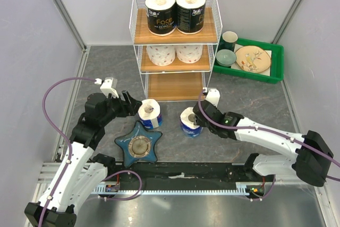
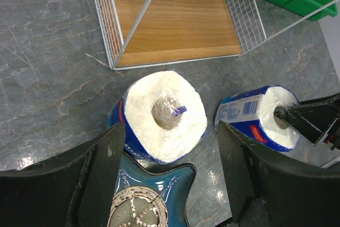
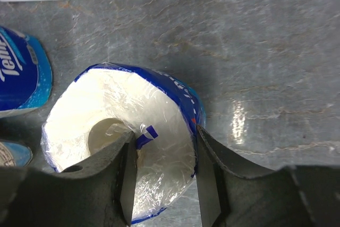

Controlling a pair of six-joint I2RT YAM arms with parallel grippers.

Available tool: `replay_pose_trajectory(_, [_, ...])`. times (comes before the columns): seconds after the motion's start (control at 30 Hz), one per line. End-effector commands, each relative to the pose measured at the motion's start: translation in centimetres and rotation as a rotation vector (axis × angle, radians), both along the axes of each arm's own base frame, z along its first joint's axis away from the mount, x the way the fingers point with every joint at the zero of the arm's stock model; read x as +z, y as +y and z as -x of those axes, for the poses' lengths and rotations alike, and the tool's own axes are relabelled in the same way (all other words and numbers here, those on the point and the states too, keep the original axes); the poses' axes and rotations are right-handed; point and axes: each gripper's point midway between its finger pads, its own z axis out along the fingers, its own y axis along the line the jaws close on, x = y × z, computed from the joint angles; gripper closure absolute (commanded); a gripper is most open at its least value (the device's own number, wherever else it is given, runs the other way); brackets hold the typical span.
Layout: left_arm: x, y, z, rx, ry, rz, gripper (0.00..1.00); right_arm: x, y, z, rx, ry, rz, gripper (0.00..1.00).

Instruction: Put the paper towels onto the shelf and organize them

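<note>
Top tier of the shelf (image 1: 175,35), a white wire frame with pale wooden boards, carries two black-wrapped rolls (image 1: 160,13). "Face" reads in pale letters on the left one; the smaller print is too fine to read. The middle tier carries two white-wrapped rolls (image 1: 160,54) with a faint pattern.

Well above the grey, marble-veined desk (image 1: 239,99), the left pincer (image 2: 170,128) is spread wide. Its dark fingers (image 2: 109,155) hover up and to the left of the left blue-white roll (image 2: 164,115), not touching it. That roll is upright in crinkly clear film, beside the glossy blue star dish (image 2: 154,195). Its wrapper shows letters starting "Tem" in the right wrist view.

The right pincer (image 3: 164,136) is clamped on the right blue-white roll (image 3: 122,136), one finger down the core and one outside the soft paper wall. A green plastic tray (image 1: 273,57) of crockery sits right of the shelf.
</note>
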Motion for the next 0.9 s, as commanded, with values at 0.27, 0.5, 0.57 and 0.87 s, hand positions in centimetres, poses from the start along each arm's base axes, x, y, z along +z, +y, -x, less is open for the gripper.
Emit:
replay_pose_trajectory(0.27, [1.0,-0.4,-0.3,-0.008,-0.032,0.047,0.23,9.5,0.5,-5.6,-0.144,-0.293,-0.029,0.57])
replay_pose_trajectory(0.5, [1.0,-0.4,-0.3,-0.007,-0.033,0.048,0.23,9.9,1.7,-8.3,-0.202,-0.356,-0.008,0.59])
replay_pose_trajectory(0.57, [1.0,-0.5,-0.3,-0.012,-0.034,0.049,0.23,9.7,2.1,-8.9,-0.207,-0.36,-0.005,0.59])
replay_pose_trajectory(0.87, [1.0,-0.6,-0.3,-0.018,-0.03,0.055,0.23,9.7,2.8,-11.4,-0.239,-0.405,-0.025,0.59])
